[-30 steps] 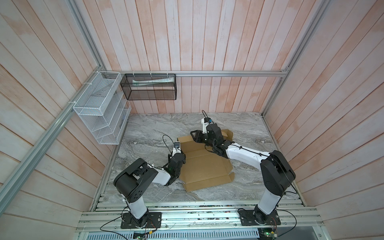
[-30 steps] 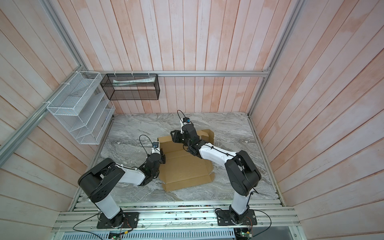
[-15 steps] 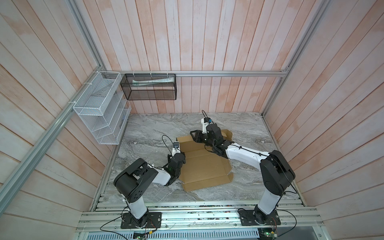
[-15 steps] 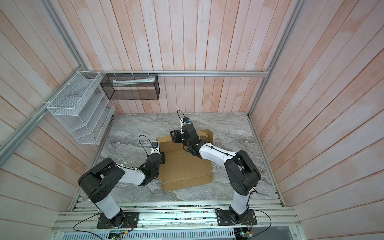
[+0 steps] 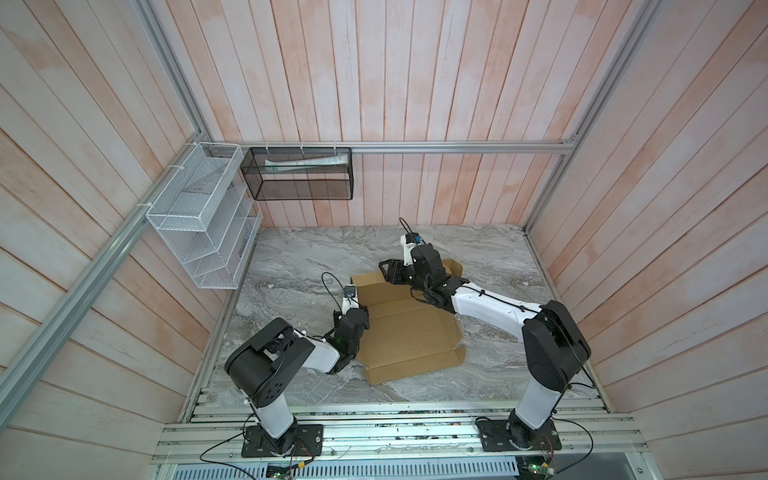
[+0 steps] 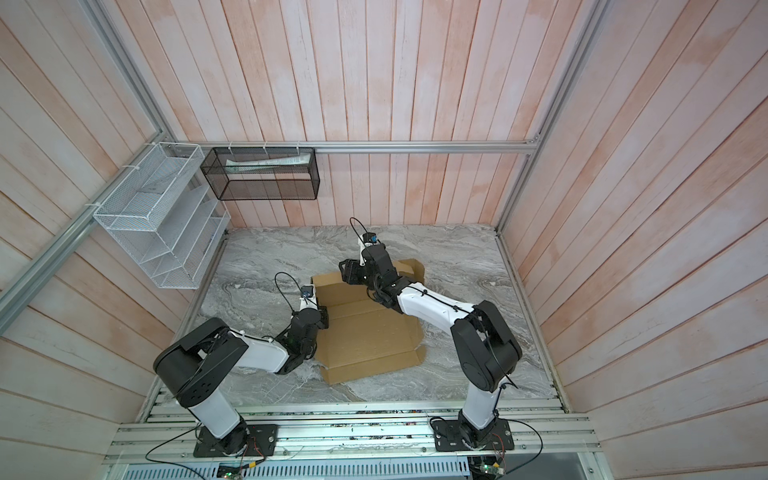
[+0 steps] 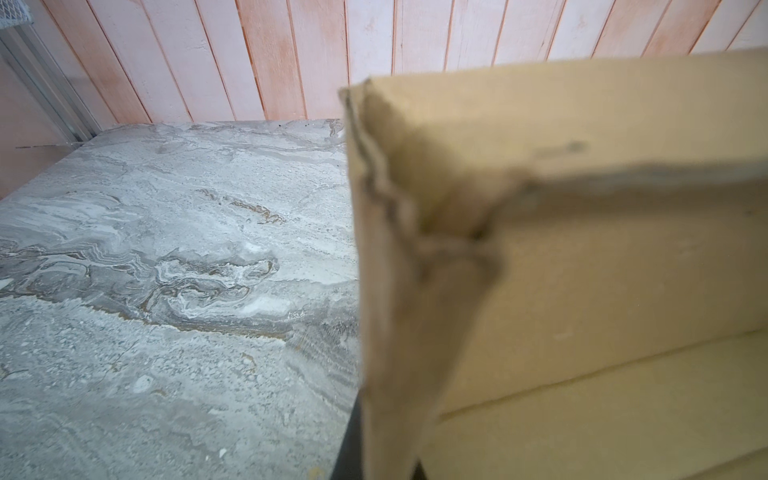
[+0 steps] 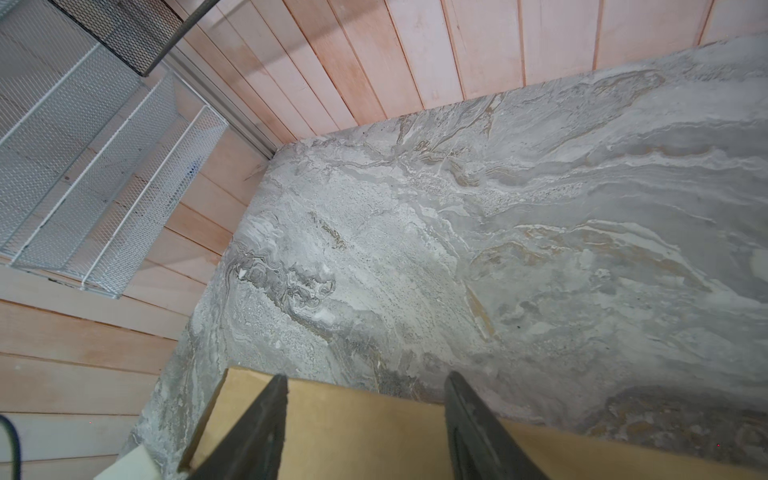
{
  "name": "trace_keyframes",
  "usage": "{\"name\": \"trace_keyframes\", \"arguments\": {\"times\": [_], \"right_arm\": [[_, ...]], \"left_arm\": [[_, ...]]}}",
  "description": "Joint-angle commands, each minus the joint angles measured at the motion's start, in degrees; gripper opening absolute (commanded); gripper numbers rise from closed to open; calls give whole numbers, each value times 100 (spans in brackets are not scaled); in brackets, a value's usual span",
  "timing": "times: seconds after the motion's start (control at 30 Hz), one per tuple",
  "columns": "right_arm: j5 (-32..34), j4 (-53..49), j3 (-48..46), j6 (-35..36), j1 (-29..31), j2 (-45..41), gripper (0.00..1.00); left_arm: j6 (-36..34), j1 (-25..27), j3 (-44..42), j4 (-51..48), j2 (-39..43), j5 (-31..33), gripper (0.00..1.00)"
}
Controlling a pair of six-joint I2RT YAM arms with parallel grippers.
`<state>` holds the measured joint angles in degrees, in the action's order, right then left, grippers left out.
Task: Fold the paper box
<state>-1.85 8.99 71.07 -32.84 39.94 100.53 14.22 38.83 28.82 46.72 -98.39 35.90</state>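
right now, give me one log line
box part folded | left fingers shut on side flap | right fingers open over far edge

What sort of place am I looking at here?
Probably a robot test booth: left arm and right arm bolted to an aluminium rail, plank walls in a metal frame enclosing a marble-look tabletop, a white wire rack hung on the wall.

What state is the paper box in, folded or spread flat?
Mostly spread: the paper box lies open on the table; flaps stand raised at one corner.
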Motion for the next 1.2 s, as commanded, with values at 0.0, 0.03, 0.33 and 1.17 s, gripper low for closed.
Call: {"name": "trace_keyframes", "arguments": {"times": [0.0,0.03,0.33,1.17], "right_arm": [[280,-425,-145,336,-52,-516,66],[327,-504,-218,369,-72,-639,66],[744,-1021,-739,620,-204,-1513,71],[128,-1213,-1423,717,-1287,-2172,74]], "left_arm": [[145,-75,-193,82,109,-98,0],[171,-101,-239,112,133,-121,0],[125,-209,-421,177,329,-253,0],[-119,-280,-474,221,473,-391,0]]}}
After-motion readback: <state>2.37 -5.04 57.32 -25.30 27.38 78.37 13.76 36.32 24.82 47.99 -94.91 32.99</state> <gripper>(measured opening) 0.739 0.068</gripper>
